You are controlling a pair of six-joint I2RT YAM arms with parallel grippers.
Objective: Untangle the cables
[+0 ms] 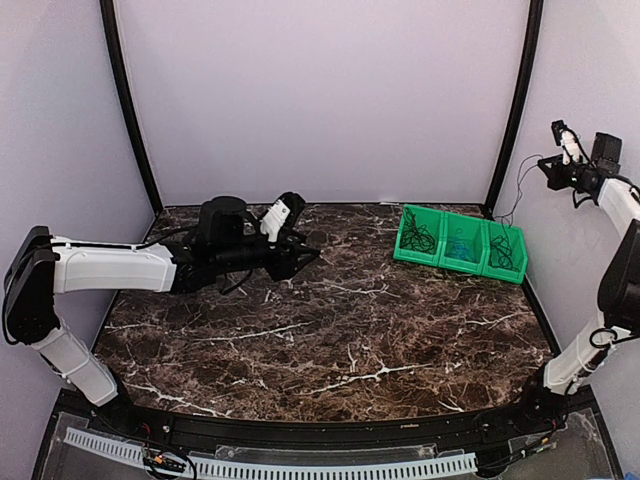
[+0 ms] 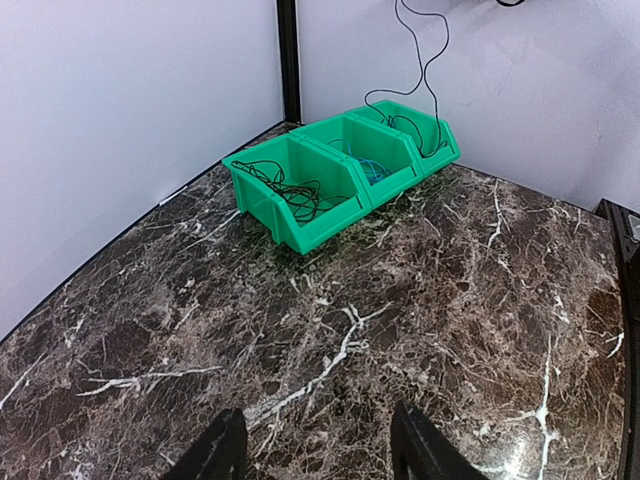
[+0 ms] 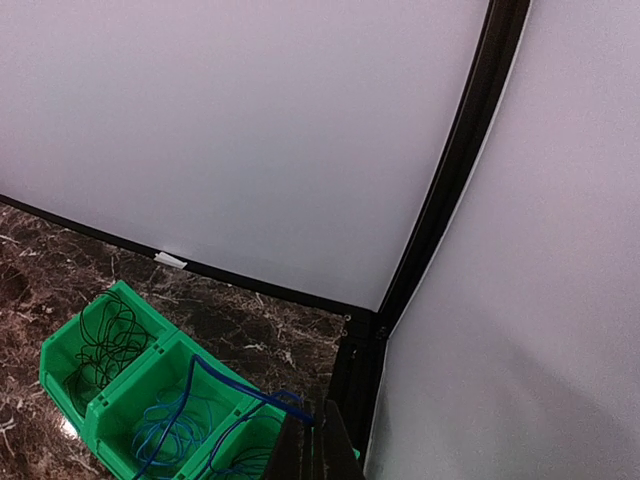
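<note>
Cables (image 2: 292, 186) lie in three green bins (image 1: 442, 262) at the far right of the table (image 1: 330, 340). Only the right wrist view shows a blue strand (image 3: 262, 392) pinched by the raised right gripper (image 3: 312, 448). The left gripper (image 2: 320, 455) is spread and holds nothing.

Left arm (image 1: 110, 268), based at near-left corner of worktop (image 1: 330, 340): white moulded shells on long links, black blocks at joints, round black motor housing toward wrist, thin black cable looped under forearm. White camera pod (image 1: 283, 215) behind left gripper (image 2: 320, 455); fingers (image 2: 222, 455) black, tapered, matte.

Right arm (image 1: 585, 355), based at near-right corner: same white-and-black scheme, black cable loop at lower joint. Right gripper (image 3: 312, 445) dark, narrow. Screws and markings too small to make out.
</note>
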